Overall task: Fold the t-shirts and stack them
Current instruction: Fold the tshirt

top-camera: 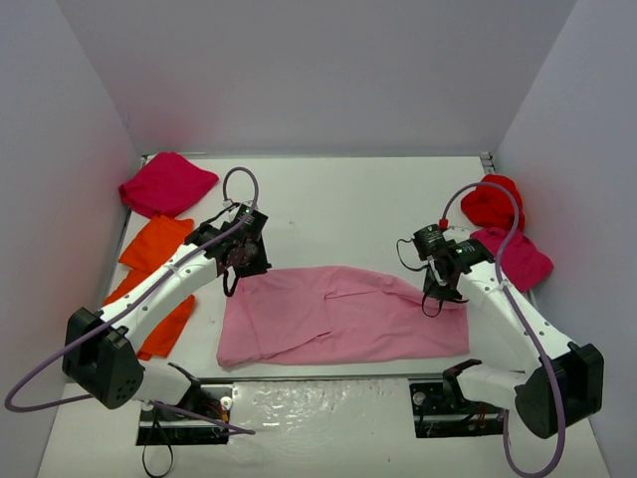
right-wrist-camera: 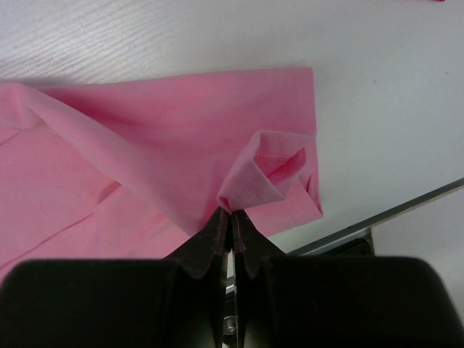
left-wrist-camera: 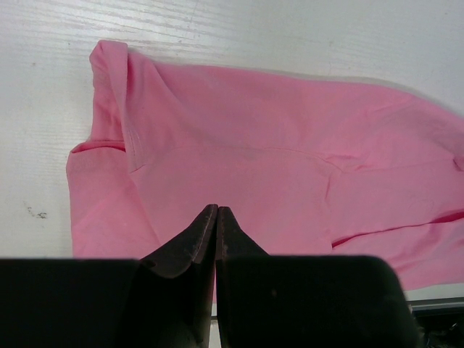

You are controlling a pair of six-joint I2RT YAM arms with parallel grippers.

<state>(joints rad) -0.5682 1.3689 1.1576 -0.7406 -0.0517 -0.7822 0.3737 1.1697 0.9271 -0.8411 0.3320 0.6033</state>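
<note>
T-shirt (top-camera: pixel 338 319), the light pink one, lies spread by the near edge of the surface (top-camera: pixel 348 199), its long axis running left to right between your two arms. Your right jaws pinch a raised fold at its right end. Your left jaws are pressed together over its far left corner, with no cloth visibly caught.

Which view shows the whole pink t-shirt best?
Top external: nearly all of the pink t-shirt is in frame. Left wrist shows only one end; right wrist only the end pinched by the right pincer.
</note>
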